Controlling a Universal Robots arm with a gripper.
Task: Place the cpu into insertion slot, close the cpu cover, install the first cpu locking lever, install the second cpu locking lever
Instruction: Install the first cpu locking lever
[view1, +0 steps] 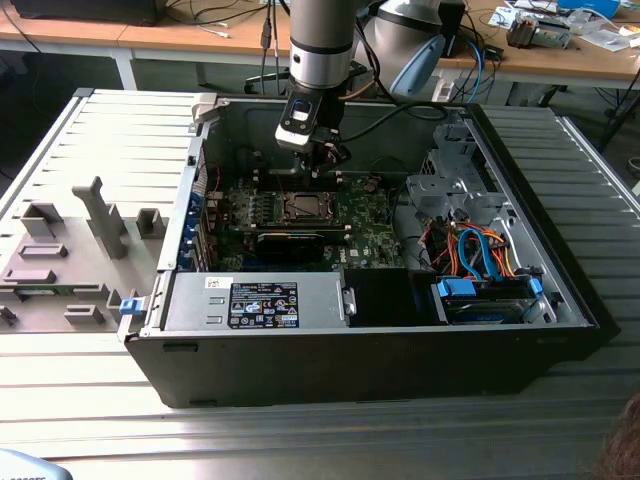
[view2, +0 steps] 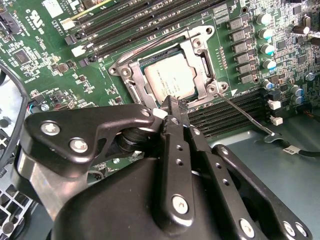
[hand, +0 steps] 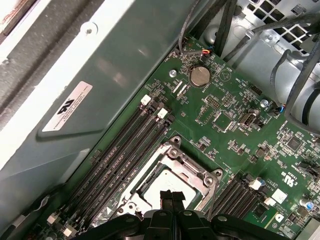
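— How does the arm's black metal pincer (view2: 172, 106) stand?

— Narrow: in both wrist views its two fingers are pressed together at the tips (hand: 171, 196), with nothing visible between them.

— Where are those tips?

— Right at one edge of the thin square grey metal cpu cover (view2: 200, 54). Whether they touch the metal cannot be told. In the exterior view the pincer (view1: 318, 165) hangs just above the insertion slot (view1: 300, 207), a small square socket with a metal rim.

— And the chip?

— The cpu (view2: 172, 79), small, flat and square with a pale silver-grey face, lies in that socket. The cover frames it and looks flat down around it; the first wrist view shows the cpu (hand: 161, 181) just beyond the fingertips.

— Anything beside it?

— A thin bare metal lever rod (view2: 245, 114) runs out from one corner of the frame, slanting away across the board.

— What carries all this?

— The green circuit board (view2: 45, 65). The socket sits toward its middle, between two banks of long black memory slots (view2: 140, 25). The board lies in an open grey computer case (view1: 300, 360) on a slatted metal table (view1: 300, 440).
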